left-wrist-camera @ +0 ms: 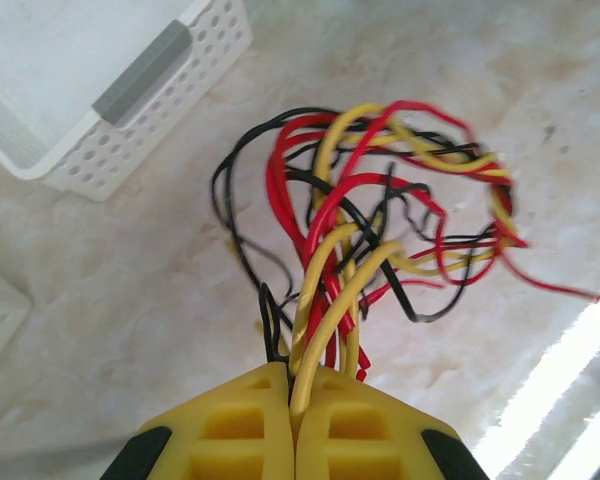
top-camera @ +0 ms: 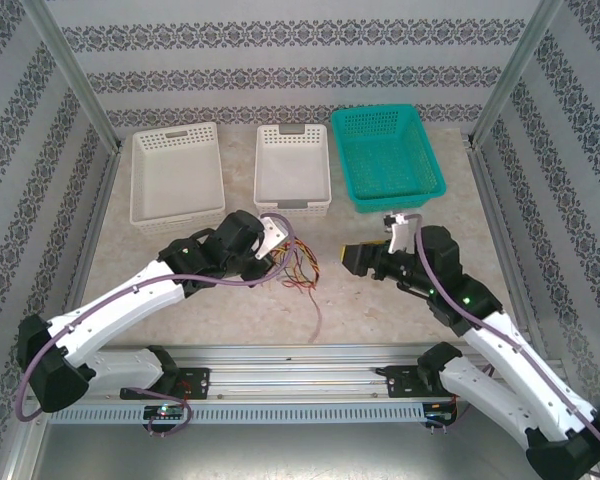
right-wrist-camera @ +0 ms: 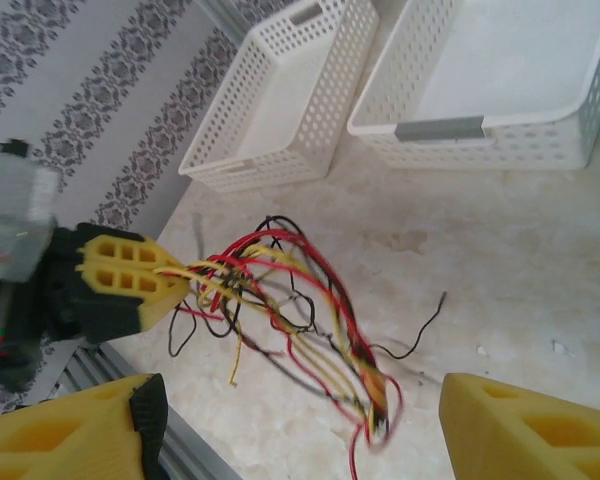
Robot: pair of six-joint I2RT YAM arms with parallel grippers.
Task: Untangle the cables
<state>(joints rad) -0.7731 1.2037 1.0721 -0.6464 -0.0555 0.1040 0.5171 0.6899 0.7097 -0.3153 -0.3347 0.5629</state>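
The cables point(top-camera: 298, 265) are a tangle of thin red, yellow and black wires, hanging just over the table in the middle. My left gripper point(top-camera: 277, 240) is shut on one end of the bundle. In the left wrist view its yellow fingertips point(left-wrist-camera: 295, 385) pinch yellow, red and black strands, and the loops of the cables point(left-wrist-camera: 380, 200) fan out beyond them. My right gripper point(top-camera: 350, 258) stands open to the right of the bundle with nothing in it. Its wrist view shows the cables point(right-wrist-camera: 280, 290) ahead of its wide-apart fingers point(right-wrist-camera: 500, 430), with the left gripper point(right-wrist-camera: 170, 285) holding their far end.
Two white perforated baskets point(top-camera: 180, 218) point(top-camera: 294, 207) and a green basket point(top-camera: 395, 195) stand in a row at the back. One red strand point(top-camera: 315, 315) trails from the tangle toward the metal rail point(top-camera: 300, 365) at the near edge. Patterned walls close in both sides.
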